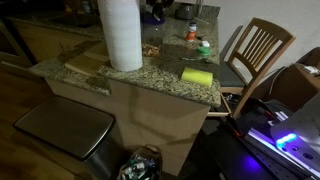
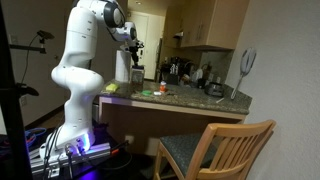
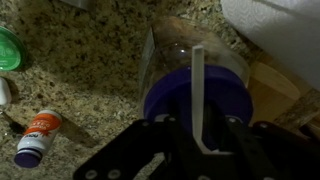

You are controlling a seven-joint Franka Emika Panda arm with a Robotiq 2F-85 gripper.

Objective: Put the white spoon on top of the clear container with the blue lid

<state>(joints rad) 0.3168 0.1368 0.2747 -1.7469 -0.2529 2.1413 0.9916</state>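
In the wrist view the white spoon stands slim and pale between my gripper's dark fingers. It reaches up across the round bluish-purple lid of the clear container, directly over it. The gripper is opening at the spoon's lower end. I cannot tell whether the spoon touches the lid. The container stands on the granite counter beside the paper-towel roll. In an exterior view the gripper hangs near the paper-towel roll. The spoon is too small or hidden in both exterior views.
A green-topped item and an upright orange-labelled bottle are to the left on the counter. A yellow sponge lies near the counter edge. The paper-towel roll stands tall. A wooden chair and a bin stand by the counter.
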